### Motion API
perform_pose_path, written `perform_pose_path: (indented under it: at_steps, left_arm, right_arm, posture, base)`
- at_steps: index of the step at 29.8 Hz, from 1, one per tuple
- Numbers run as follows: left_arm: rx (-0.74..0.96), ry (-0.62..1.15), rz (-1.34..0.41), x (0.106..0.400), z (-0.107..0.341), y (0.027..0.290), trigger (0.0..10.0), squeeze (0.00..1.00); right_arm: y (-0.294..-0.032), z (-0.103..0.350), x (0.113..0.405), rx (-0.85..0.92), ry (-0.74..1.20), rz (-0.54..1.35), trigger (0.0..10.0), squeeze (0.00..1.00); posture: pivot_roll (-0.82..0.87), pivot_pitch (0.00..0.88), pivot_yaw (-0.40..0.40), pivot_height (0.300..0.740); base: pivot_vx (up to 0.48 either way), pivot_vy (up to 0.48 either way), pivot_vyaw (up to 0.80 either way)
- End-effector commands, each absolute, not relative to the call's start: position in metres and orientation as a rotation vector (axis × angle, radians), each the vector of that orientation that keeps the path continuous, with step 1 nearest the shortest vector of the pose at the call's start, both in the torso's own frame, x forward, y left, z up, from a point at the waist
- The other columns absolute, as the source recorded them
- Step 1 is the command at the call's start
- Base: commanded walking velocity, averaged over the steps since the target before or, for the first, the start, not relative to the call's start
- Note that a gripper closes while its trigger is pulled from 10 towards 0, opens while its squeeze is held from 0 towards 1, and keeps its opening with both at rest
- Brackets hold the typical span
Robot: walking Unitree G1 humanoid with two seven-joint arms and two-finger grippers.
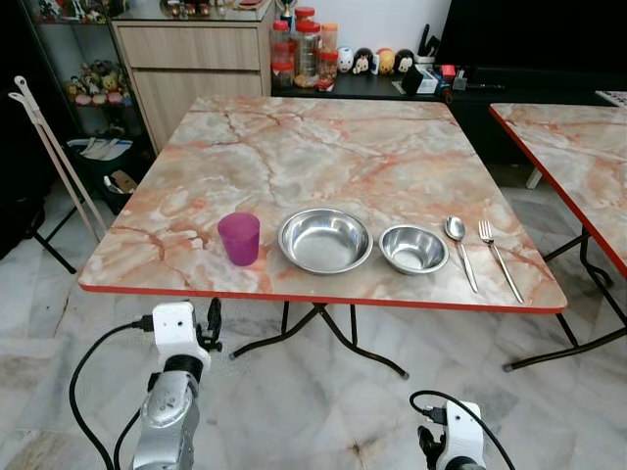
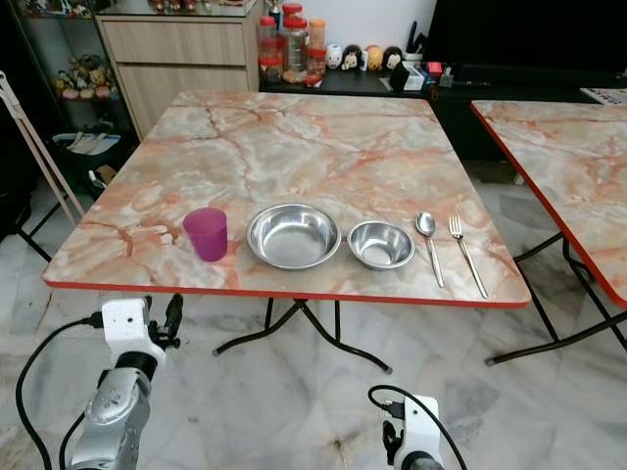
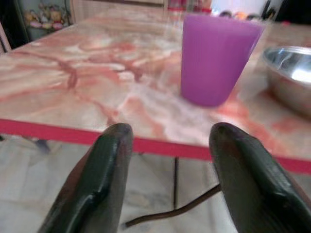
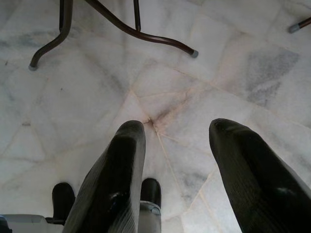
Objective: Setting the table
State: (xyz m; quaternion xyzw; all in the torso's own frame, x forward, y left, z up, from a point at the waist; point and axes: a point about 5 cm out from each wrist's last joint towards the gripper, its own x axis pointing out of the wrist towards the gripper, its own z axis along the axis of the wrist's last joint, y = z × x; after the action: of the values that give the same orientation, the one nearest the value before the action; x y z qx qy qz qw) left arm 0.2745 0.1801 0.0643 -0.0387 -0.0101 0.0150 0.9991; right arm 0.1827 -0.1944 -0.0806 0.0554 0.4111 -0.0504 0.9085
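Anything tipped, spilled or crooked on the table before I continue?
Nothing stands out. The purple plastic cup, large steel bowl and small steel bowl sit upright in a row by the near edge, with the spoon and fork lying roughly parallel beside them.

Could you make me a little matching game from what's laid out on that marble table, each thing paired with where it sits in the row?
Things:
1. purple cup
2. large steel bowl
3. spoon
4. fork

Places:
A. between the small steel bowl and the fork
B. right end of the row
C. left end of the row
D. just right of the cup

Pairs: 1-C, 2-D, 3-A, 4-B
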Motion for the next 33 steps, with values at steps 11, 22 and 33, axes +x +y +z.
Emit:
perform_pose_path:
  at_steps: [11,22,33]
  left_arm:
    - [-0.209,0.028,-0.163,0.291,0.077,0.145,10.0,0.00]
    - [-0.170,0.014,-0.012,0.309,0.080,0.160,10.0,0.00]
    - [-0.168,0.003,0.008,0.313,0.080,0.162,10.0,0.00]
  right_arm:
    - [-0.194,-0.079,0.186,0.119,0.837,-0.108,10.0,0.00]
    - [-0.195,-0.078,0.187,0.123,0.825,-0.116,10.0,0.00]
    - [-0.197,-0.077,0.188,0.102,0.824,-0.110,10.0,0.00]
  posture:
    - [0.04,0.000,-0.044,0.728]
    - [0.02,0.000,-0.042,0.728]
    - [0.03,0.000,-0.051,0.728]
  base:
    - [0.000,0.000,0.00]
    - [0.000,-0.107,0.00]
    - [0.000,-0.405,0.00]
